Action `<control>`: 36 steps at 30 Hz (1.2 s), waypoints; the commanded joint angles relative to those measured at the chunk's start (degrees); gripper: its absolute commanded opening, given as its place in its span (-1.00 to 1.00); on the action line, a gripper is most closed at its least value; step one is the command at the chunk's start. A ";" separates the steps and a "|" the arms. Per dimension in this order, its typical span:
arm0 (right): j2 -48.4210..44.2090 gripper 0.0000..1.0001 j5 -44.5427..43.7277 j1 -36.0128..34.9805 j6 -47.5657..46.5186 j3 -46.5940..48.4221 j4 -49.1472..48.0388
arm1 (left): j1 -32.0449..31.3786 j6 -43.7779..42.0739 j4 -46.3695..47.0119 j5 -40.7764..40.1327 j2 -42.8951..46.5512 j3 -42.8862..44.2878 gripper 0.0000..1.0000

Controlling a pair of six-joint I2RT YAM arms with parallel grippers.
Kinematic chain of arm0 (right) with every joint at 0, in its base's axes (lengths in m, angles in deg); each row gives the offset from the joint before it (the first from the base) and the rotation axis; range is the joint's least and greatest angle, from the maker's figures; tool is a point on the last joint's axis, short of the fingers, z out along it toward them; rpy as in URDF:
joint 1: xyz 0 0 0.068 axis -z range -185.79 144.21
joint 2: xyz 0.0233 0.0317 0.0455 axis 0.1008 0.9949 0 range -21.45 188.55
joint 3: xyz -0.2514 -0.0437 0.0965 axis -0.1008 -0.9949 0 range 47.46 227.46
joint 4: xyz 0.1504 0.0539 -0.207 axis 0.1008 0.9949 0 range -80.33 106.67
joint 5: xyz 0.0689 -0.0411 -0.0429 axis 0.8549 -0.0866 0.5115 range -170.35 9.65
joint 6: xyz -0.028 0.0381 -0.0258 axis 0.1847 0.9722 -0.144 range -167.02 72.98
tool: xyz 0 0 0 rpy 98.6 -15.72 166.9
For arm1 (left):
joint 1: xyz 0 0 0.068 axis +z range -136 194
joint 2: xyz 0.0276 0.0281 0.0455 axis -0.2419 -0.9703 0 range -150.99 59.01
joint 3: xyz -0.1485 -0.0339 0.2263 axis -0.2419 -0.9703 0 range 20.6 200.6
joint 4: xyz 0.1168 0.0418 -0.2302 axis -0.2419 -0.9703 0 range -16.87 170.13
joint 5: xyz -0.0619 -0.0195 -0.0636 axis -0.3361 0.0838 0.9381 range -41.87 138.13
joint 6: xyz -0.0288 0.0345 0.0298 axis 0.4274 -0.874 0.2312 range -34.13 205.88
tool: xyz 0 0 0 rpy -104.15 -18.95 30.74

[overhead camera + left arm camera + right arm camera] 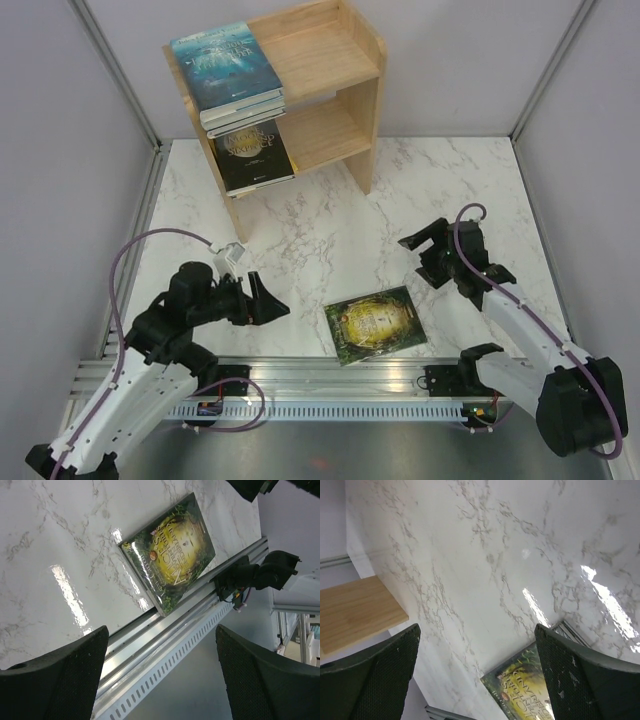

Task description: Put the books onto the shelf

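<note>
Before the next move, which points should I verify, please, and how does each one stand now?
1. Left gripper open, nothing between its fingers: ok.
2. Right gripper open and empty: ok.
3. Green-gold book lies flat on the table, nothing on it: ok.
4. Shelf has free room beside the stacked books: ok.
5. Book's near edge overhangs the table enough for a grip: cannot tell.

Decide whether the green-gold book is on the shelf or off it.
Off: the book lies flat on the table, apart from the shelf.
</note>
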 commanded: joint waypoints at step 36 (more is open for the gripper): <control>3.70 0.91 2.73 -6.05 -21.24 -10.31 3.45 | -27.08 15.07 39.50 -22.92 -68.19 13.38 0.66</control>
